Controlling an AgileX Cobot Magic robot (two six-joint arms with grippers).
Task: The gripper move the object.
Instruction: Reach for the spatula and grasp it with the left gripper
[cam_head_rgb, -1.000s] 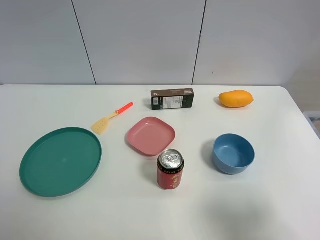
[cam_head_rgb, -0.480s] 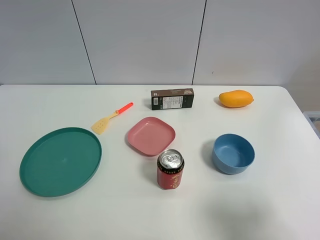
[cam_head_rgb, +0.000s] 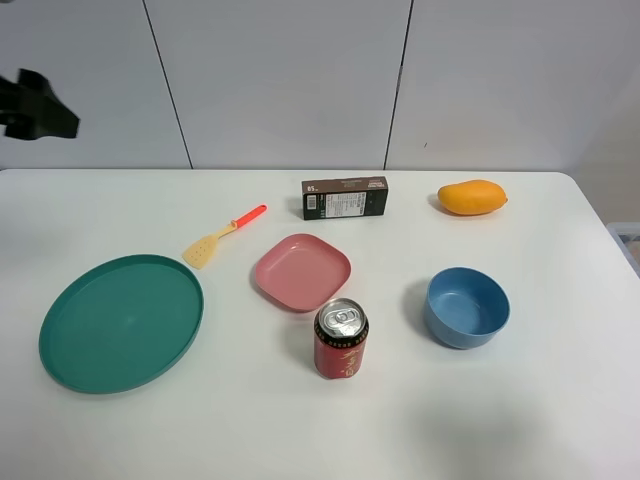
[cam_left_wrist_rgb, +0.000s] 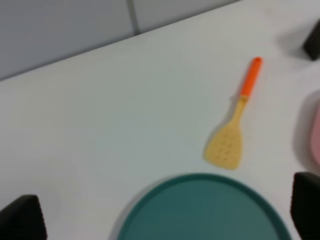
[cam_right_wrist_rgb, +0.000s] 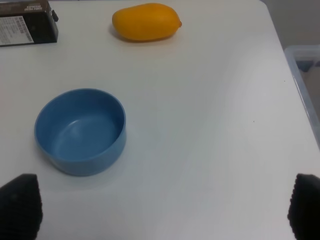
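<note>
The spatula (cam_head_rgb: 222, 237) has a pale yellow slotted blade and an orange-red handle. It lies flat on the white table, just beyond the green plate (cam_head_rgb: 120, 320) and left of the pink plate. In the left wrist view the spatula (cam_left_wrist_rgb: 232, 125) lies past the green plate's rim (cam_left_wrist_rgb: 200, 180). My left gripper (cam_left_wrist_rgb: 162, 215) is open and empty, high above the plate, well short of the spatula. A black part of the left arm (cam_head_rgb: 35, 105) shows at the far left. My right gripper (cam_right_wrist_rgb: 162, 207) is open and empty, held still well back from the blue bowl (cam_right_wrist_rgb: 80, 130).
A pink square plate (cam_head_rgb: 300, 270), a red can (cam_head_rgb: 341, 338), a blue bowl (cam_head_rgb: 466, 305), an orange mango (cam_head_rgb: 471, 196) and a dark box (cam_head_rgb: 345, 197) stand on the table. A clear bin (cam_right_wrist_rgb: 305, 75) sits off the table's right edge.
A black part of the left arm has come into the exterior view at the upper left. The spatula and the other objects have not moved.
</note>
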